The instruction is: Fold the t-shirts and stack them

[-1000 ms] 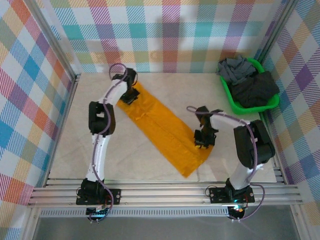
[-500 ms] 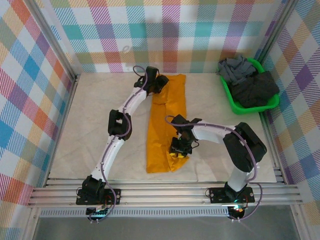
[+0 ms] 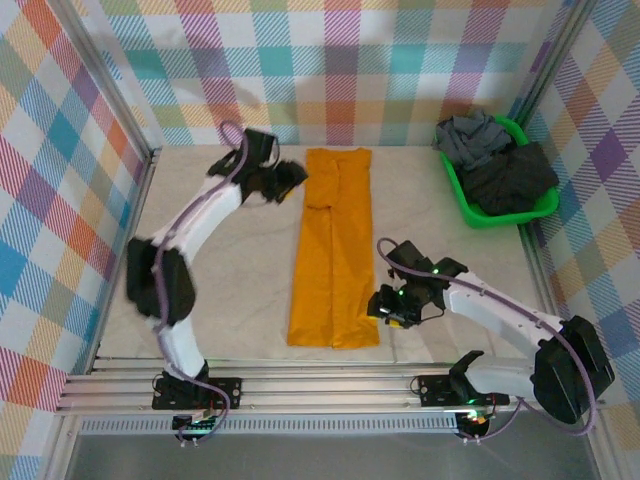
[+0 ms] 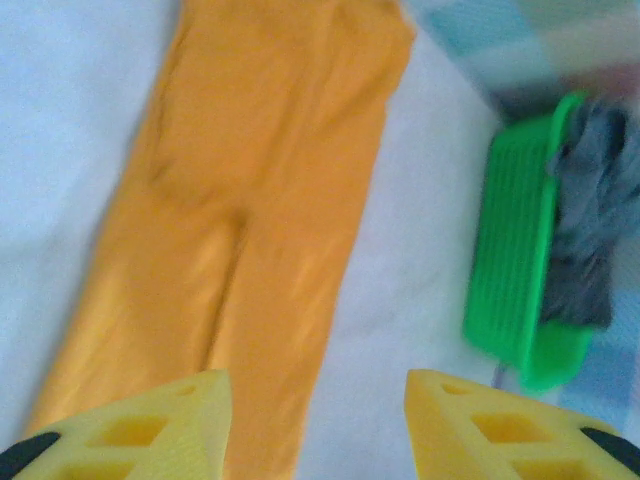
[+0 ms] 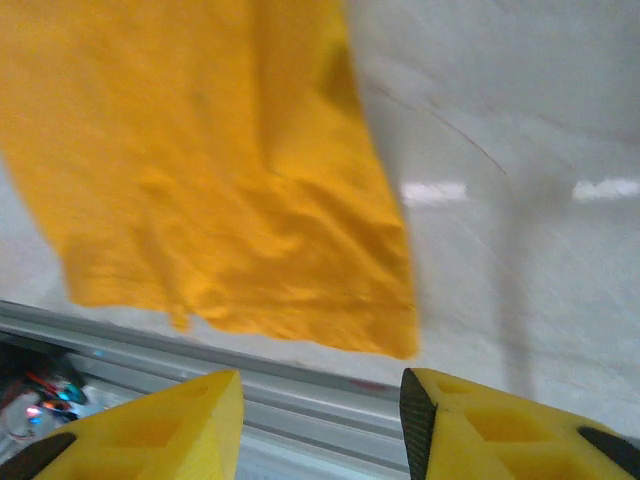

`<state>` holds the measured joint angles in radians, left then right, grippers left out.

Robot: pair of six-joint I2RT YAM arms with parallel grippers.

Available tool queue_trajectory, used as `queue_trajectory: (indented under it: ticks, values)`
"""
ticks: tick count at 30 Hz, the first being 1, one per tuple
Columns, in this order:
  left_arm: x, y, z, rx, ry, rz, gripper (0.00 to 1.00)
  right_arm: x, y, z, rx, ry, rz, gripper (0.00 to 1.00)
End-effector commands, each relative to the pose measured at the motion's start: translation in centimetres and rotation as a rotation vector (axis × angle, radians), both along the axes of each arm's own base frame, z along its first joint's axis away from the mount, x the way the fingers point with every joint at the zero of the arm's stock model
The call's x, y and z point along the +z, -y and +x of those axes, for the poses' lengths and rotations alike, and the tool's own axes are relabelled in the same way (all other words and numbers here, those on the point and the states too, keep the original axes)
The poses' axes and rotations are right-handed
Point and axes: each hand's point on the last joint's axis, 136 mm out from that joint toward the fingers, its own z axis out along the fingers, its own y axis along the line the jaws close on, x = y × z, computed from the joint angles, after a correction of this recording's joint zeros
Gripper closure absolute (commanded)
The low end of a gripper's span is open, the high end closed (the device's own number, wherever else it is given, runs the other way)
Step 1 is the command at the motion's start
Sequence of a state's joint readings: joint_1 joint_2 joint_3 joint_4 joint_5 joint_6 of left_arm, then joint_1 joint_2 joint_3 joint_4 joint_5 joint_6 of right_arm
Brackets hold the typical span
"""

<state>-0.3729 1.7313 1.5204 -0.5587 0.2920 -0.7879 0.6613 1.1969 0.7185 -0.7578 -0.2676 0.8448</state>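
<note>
On table (image 3: 225, 280), orange t-shirt (image 3: 334, 250) folded lengthwise

You are driving a left arm (image 3: 205, 208) and a right arm (image 3: 495, 310) that are wearing white shells between black joints, trailing thin purple cable (image 3: 232, 130) along each, and ending in blocky yellow fingers (image 4: 140, 430) with hollow cut-outs.

Bright even light; wrist views motion-blurred; tabletop glare.

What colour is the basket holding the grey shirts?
The basket is bright green, clearest in the top external view.
</note>
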Motion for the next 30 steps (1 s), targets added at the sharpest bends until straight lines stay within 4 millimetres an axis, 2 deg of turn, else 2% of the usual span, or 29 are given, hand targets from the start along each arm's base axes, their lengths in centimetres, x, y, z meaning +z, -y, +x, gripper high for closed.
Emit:
queue_trajectory:
  ticks: [1, 3, 5, 7, 9, 15, 19, 23, 30]
  values:
    - [-9.0, -2.1, -11.1, -0.138, -0.298, 0.105, 0.51, -1.4, 0.8, -2.4, 0.043, -0.098, -0.024, 0.54]
    - [-11.5, -2.3, -17.2, -0.229, -0.411, 0.101, 0.51, -2.2, 0.7, -2.7, 0.059, -0.116, -0.028, 0.52]
    - [-12.9, -1.5, -21.4, -0.305, -0.465, 0.095, 0.50, -3.1, 0.4, -2.9, 0.070, -0.152, -0.039, 0.53]
    - [-14.0, -0.6, -23.9, -0.344, -0.498, 0.068, 0.48, -3.8, -0.3, -2.9, 0.086, -0.173, -0.041, 0.53]
    - [-15.2, -0.2, -25.5, -0.353, -0.527, 0.059, 0.48, -4.3, -1.2, -2.7, 0.092, -0.172, -0.039, 0.53]
    - [-17.3, 0.5, -27.4, -0.405, -0.592, 0.097, 0.50, -5.6, -1.5, -2.3, 0.059, -0.198, -0.082, 0.55]
    - [-17.7, 1.6, -27.3, -0.422, -0.587, 0.083, 0.57, -5.5, -2.4, -1.4, 0.056, -0.181, -0.060, 0.57]
    - [-17.7, 2.9, -27.2, -0.465, -0.590, 0.096, 0.70, -5.1, -3.3, -0.7, 0.052, -0.177, -0.037, 0.63]
    - [-17.1, 3.3, -26.8, -0.465, -0.578, 0.091, 0.93, -4.8, -3.5, -0.4, 0.025, -0.166, -0.030, 0.86]
